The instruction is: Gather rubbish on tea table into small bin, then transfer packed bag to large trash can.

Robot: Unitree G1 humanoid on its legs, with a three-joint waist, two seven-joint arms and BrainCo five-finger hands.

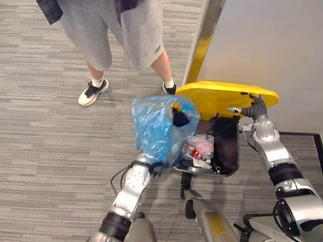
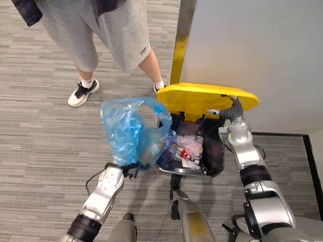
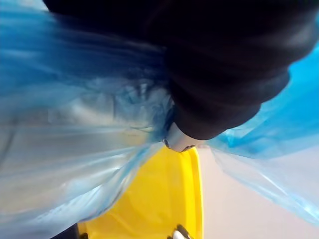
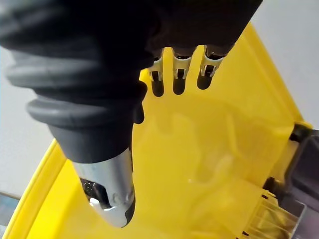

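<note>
My left hand (image 1: 152, 166): fingers clenched round the blue bag (image 1: 153, 127). My right hand (image 1: 251, 109): fingers straight, touching the raised yellow lid (image 1: 220, 94).

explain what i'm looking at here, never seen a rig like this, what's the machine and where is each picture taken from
This is a humanoid robot with two silver arms ending in fingered hands. The two wide pictures come from cameras in its head, looking down. The two close-ups come from cameras on its wrists.

The floor is grey carpet, and a person stands nearby. In front of the robot is a dark trash can with a yellow lid and some rubbish inside.

The right hand props the lid up with straight fingers, which its wrist view shows. The left hand clutches a blue bag beside the can's open top, not yet dropped in.
</note>
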